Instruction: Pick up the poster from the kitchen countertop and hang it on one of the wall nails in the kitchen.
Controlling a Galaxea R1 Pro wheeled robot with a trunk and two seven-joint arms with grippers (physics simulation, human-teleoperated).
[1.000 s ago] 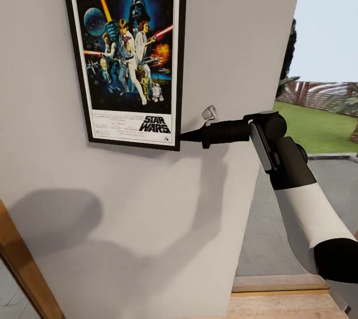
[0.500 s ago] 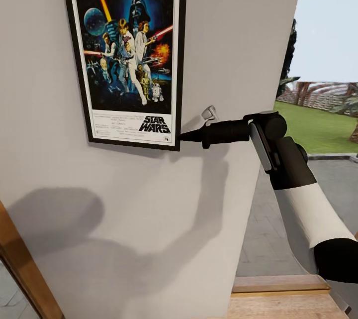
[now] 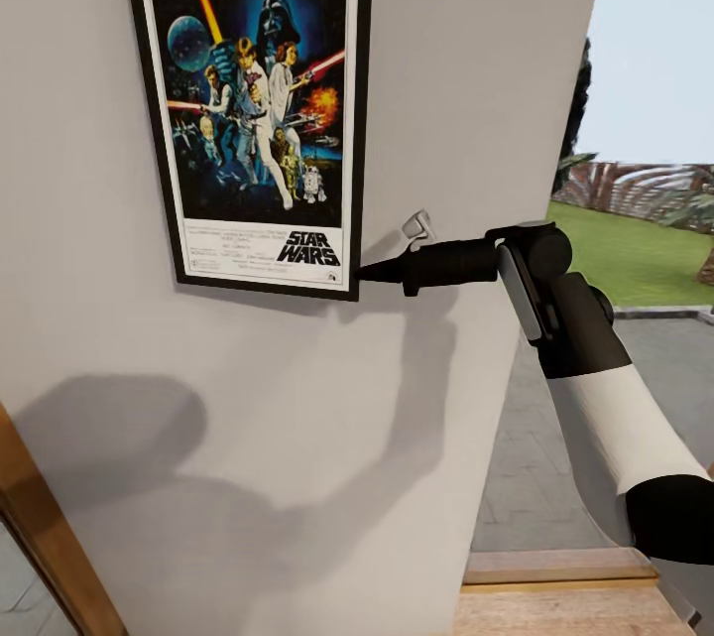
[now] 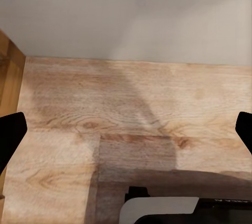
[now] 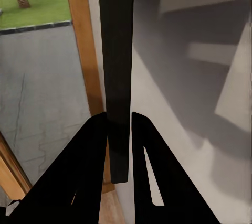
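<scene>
The poster (image 3: 253,105) stands upright, flat against the pale grey wall (image 3: 297,438), Star Wars art facing me. My right gripper (image 3: 365,271) reaches in from the right and is shut on the black frame at its lower right corner. In the right wrist view the two fingers (image 5: 94,145) pinch the frame's dark edge (image 5: 116,51) between them. The wall nail is hidden behind the poster, and the kitchen countertop is out of view. My left gripper (image 4: 126,129) is open, hanging over a wooden floor (image 4: 136,108) with nothing between its fingers.
The wall ends at a corner (image 3: 555,170) behind my right arm; beyond it lie grey paving and a lawn (image 3: 645,254). A slanted wooden post (image 3: 50,537) crosses the lower left. A wooden ledge (image 3: 565,596) sits at the bottom right.
</scene>
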